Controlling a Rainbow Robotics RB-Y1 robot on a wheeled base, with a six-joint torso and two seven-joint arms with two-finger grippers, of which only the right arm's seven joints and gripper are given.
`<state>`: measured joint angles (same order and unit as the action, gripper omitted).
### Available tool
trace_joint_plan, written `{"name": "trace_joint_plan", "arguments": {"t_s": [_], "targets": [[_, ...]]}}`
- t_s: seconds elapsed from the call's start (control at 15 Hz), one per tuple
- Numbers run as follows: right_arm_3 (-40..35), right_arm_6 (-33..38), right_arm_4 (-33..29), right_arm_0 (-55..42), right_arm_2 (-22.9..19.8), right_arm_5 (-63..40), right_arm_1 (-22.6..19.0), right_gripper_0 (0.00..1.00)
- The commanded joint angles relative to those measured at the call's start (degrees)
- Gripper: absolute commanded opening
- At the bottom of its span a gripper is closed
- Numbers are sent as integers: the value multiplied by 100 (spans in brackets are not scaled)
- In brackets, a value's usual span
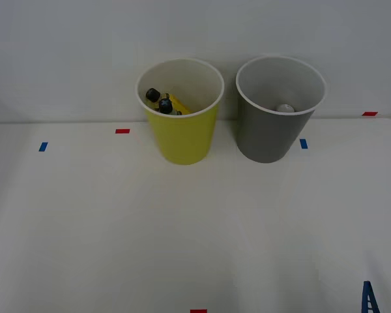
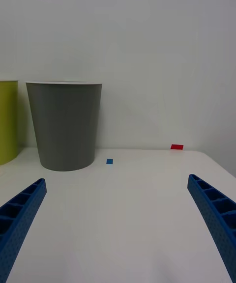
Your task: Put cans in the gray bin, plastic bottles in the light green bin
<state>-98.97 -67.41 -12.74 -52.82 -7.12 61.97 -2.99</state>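
Note:
The light green bin [image 1: 182,140] stands at the back of the white table, left of the gray bin [image 1: 267,137]. Two black-capped plastic bottles [image 1: 164,103] lie inside the light green bin, one with a yellow label. A small silvery can top [image 1: 285,108] shows at the bottom of the gray bin. My right gripper [image 2: 117,180] is open with nothing between its fingers. It hovers low over the table, well in front of the gray bin [image 2: 64,126], and the light green bin [image 2: 7,121] sits at that view's edge. One blue finger [image 1: 369,298] shows at the front right corner.
Small red tape marks [image 1: 122,131] and blue tape marks [image 1: 303,143] dot the table. A plain wall rises right behind the bins. The table's right edge runs close to my gripper.

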Motion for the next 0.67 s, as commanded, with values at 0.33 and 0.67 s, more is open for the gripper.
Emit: {"name": "trace_joint_plan", "arguments": {"t_s": [0.33, 0.67], "targets": [[0, 0, 0, 0, 0, 0, 0, 100], [0, 0, 0, 0, 0, 0, 0, 100]]}}
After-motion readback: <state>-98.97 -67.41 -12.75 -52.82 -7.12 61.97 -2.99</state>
